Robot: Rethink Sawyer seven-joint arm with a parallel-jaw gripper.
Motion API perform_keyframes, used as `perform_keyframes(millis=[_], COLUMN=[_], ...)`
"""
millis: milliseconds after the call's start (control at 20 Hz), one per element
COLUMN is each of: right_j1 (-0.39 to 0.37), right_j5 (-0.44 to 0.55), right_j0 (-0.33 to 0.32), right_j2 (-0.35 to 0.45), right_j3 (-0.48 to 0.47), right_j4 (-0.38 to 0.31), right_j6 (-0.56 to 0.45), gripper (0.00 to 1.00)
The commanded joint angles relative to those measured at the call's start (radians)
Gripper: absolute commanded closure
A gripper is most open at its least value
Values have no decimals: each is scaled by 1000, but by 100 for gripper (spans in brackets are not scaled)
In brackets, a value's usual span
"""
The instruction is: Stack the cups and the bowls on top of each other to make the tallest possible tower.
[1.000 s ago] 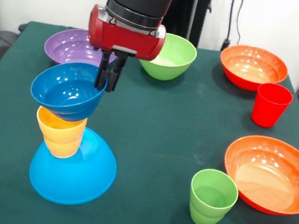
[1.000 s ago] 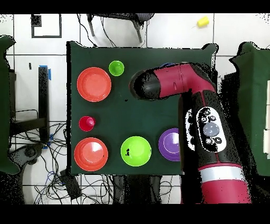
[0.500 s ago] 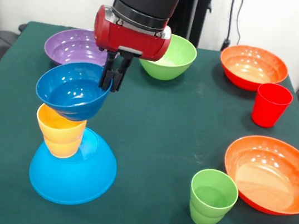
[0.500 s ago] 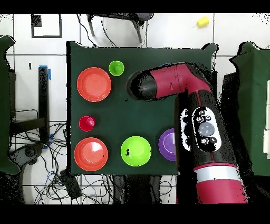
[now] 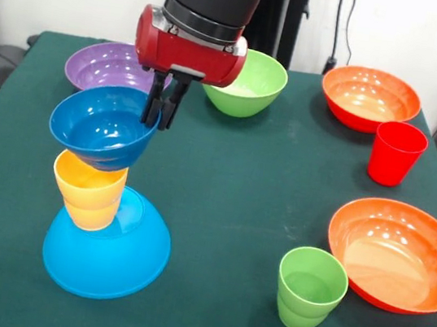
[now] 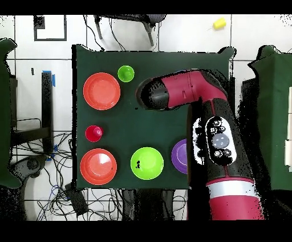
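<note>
While the claw [image 5: 160, 114] pinches the rim of the small blue bowl [image 5: 102, 127], that bowl hangs tipped above the yellow cup [image 5: 87, 192], which stands on the big upside-down blue bowl [image 5: 110, 256]. It looks light, hard and slippery, so the thin rim seems the best place to hold it.

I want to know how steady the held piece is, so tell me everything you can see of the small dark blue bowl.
The small dark blue bowl is glossy plastic, round, opening upward and tilted. It hangs above the yellow cup, which stands on the upturned large light-blue bowl at the table's front left in the front view. The gripper is shut on its far right rim. The arm hides it in the overhead view.
</note>
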Motion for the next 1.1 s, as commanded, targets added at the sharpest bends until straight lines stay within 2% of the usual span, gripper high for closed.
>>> perform_keyframes(millis=[50, 1100], right_j1=[37, 32], right_j5=[-1, -65], right_j0=[34, 40], right_j2=[-22, -38], right_j3=[-23, -31], right_j4=[-75, -112], right_j6=[-33, -26], gripper=[100, 100])
